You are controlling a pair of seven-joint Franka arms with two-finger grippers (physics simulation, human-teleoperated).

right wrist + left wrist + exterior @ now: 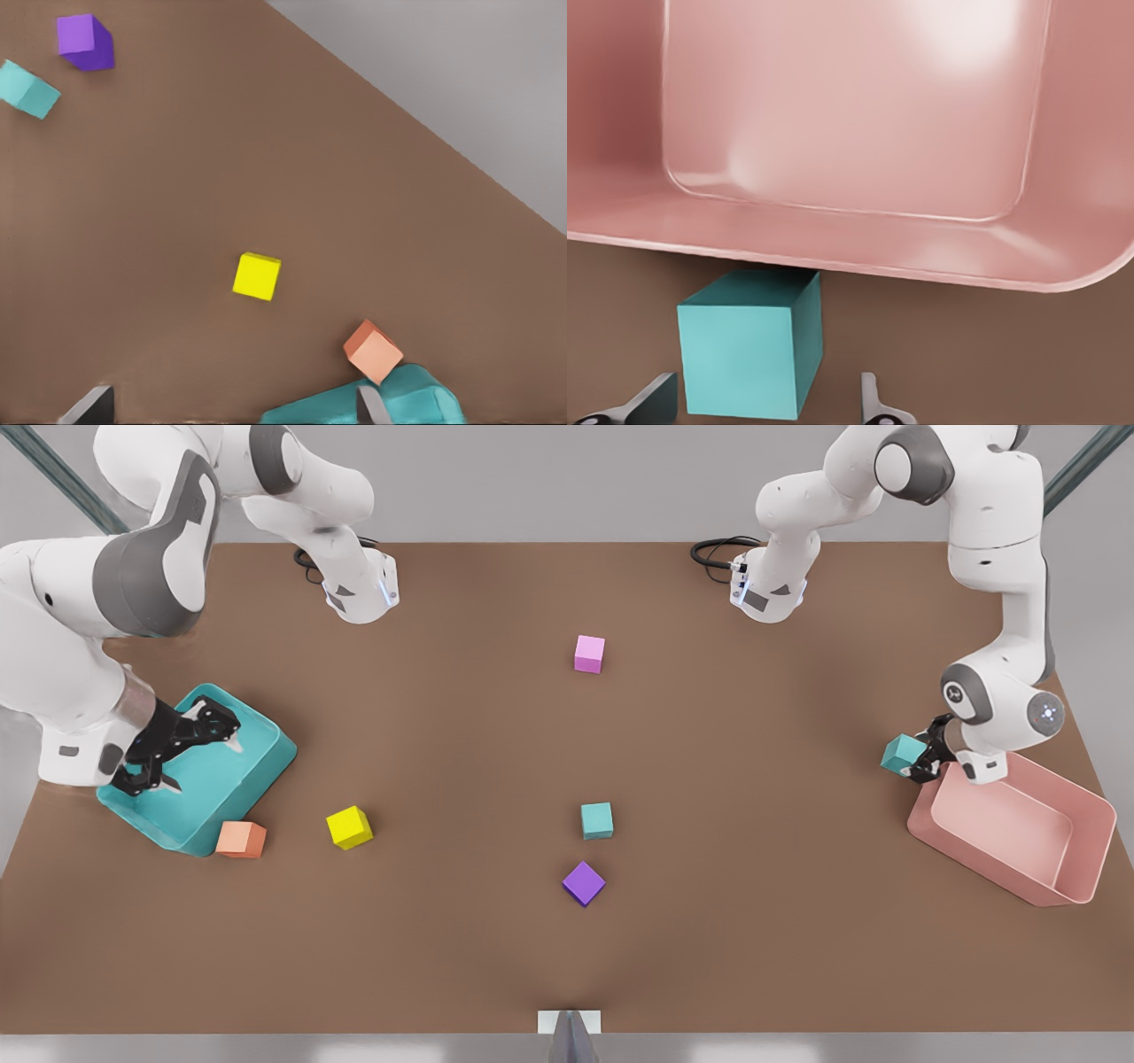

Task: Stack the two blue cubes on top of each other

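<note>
One blue cube (597, 820) rests on the table near the middle, and it shows too in the right wrist view (29, 89). The other blue cube (903, 753) (749, 354) sits just outside the pink bin (1090, 815) at the front view's right. My left gripper (920, 760) (762, 409) is open around this cube, with a gap between the cube and one finger (873, 403). My right gripper (199, 760) (230, 412) hangs open and holds nothing above the teal bin (257, 766) at the front view's left.
A purple cube (584, 883) lies just in front of the middle blue cube. A pink cube (589, 654) sits farther back. A yellow cube (349, 827) and an orange cube (241, 840) lie by the teal bin. The pink bin's wall (833, 257) is right beyond the left gripper.
</note>
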